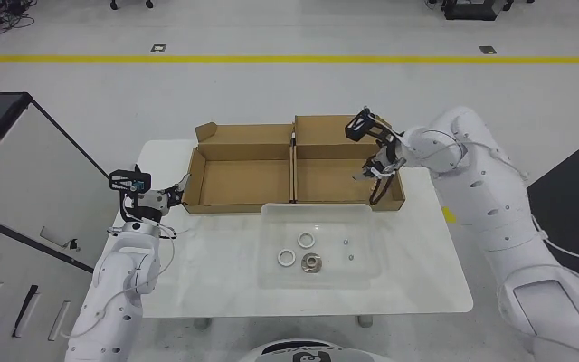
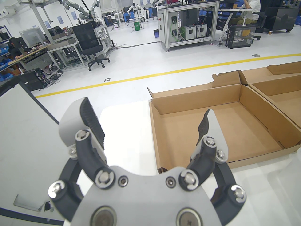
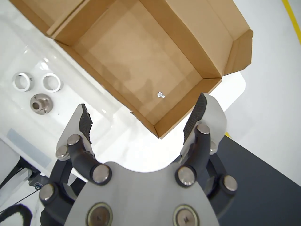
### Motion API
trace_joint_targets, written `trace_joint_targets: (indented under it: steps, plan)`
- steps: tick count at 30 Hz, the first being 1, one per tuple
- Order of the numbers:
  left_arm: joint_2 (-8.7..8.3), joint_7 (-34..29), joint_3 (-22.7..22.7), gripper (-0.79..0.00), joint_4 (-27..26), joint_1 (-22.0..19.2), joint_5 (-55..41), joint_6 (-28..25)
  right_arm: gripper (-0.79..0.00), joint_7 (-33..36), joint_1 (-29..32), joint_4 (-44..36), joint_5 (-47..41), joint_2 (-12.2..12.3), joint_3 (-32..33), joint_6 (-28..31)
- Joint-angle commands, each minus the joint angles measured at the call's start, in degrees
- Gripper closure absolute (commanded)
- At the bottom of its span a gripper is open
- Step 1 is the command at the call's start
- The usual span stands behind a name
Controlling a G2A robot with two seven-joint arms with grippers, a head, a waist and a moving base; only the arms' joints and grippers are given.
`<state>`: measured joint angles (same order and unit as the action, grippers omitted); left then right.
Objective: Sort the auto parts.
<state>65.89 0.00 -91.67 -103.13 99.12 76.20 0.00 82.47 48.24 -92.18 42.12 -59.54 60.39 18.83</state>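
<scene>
A white tray at the table's middle holds two white rings, a metal flange and two small screws. Behind it stand two open cardboard boxes, left and right. My right gripper hangs open over the right box's near right corner, nothing between its fingers. One small screw lies on that box's floor; the rings and flange sit apart in the tray. My left gripper stands open and empty just outside the left box.
The white table has bare room at the front left and along the tray's right side. A grey panel stands off the table's left edge. The left box's floor is bare cardboard.
</scene>
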Motion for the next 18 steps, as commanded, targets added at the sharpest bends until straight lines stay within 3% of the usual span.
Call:
trace_joint_targets:
  steps: [1,8,18]
  plan:
    - [0.0,0.0,0.0,-0.785,0.0,0.0,0.0,0.0,-0.785,1.68,1.12,-3.06,-2.03,0.28,0.38,0.74]
    - [0.0,0.0,0.0,-0.785,0.0,0.0,0.0,0.0,-0.785,4.02,2.55,-11.81,-8.32,1.93,-3.88,-1.02]
    - [0.0,0.0,0.0,-0.785,0.0,0.0,0.0,0.0,-0.785,5.24,0.37,-15.87,-13.67,5.0,-12.85,-2.25]
